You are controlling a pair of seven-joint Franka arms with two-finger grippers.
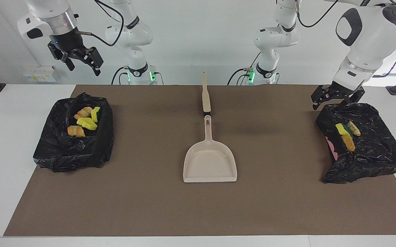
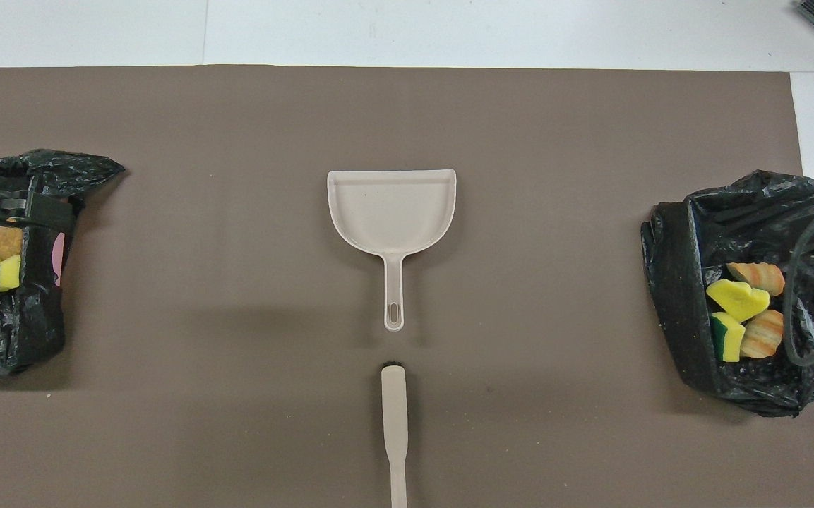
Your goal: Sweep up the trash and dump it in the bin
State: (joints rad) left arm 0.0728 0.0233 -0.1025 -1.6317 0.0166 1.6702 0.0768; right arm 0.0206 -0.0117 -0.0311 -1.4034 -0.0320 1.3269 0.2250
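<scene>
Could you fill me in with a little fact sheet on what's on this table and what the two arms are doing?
Trash: all in two black-lined bins
Bin at right arm's end: four pieces
Bin at left arm's end: three pieces
Dustpan: empty, mid-table
Brush: flat, nearer the robots than the dustpan
Left pincer: open, empty, over its bin's edge
Right pincer: open, empty, raised high

Four orange-striped and yellow sponge trash pieces (image 1: 82,121) heaped inside one black-lined bin (image 1: 70,154); three more (image 1: 347,135) inside another black-lined bin (image 1: 373,161).

One camera faces the robots, one looks down; both share the dustpan (image 1: 210,161).
</scene>
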